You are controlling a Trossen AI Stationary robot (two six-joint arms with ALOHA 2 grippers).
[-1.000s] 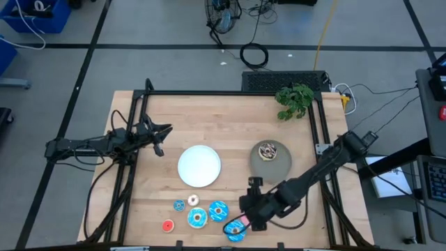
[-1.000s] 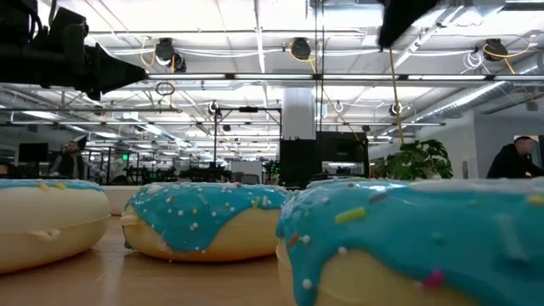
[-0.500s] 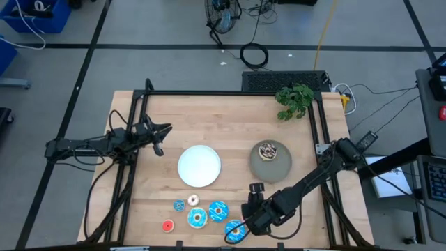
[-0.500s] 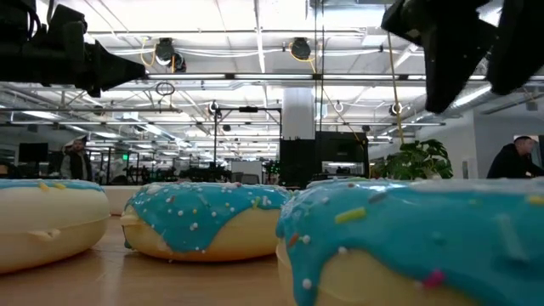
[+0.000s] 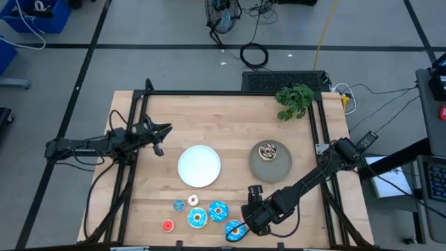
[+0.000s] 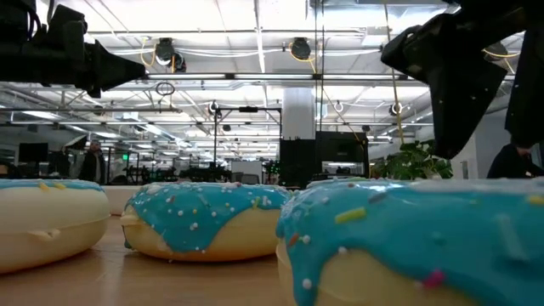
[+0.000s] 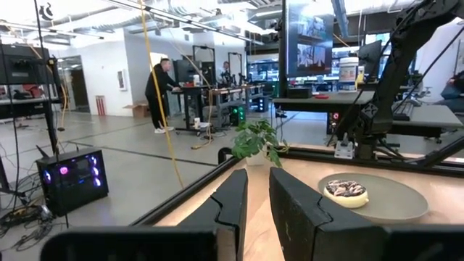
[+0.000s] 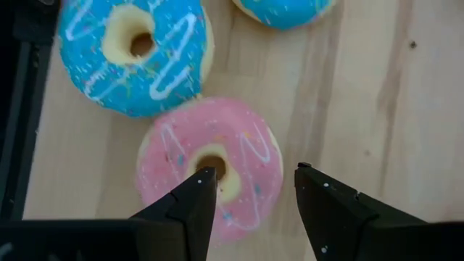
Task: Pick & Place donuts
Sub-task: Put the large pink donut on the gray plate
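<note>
Since a second ago the right gripper (image 8: 250, 190) has slid toward the table's near edge and dropped lower, so its dark bulk now fills the upper right of the low view. Its fingers (image 8: 190, 203) stand apart, nothing held, straddling one side of the pink donut (image 8: 210, 165): one tip sits over the hole, the other just outside the ring. Touching that donut, just beyond the tips, lies a blue donut (image 8: 134, 54) with white drizzle, and another blue one (image 5: 218, 210) is near. Farther off along the same edge lie smaller donuts (image 5: 179, 205). Beyond them are the white plate (image 5: 199, 166) and the grey plate (image 5: 279, 166) carrying a brown donut (image 5: 267, 150). The left gripper (image 5: 159, 140) waits well apart, fingers narrowly parted and empty.
</note>
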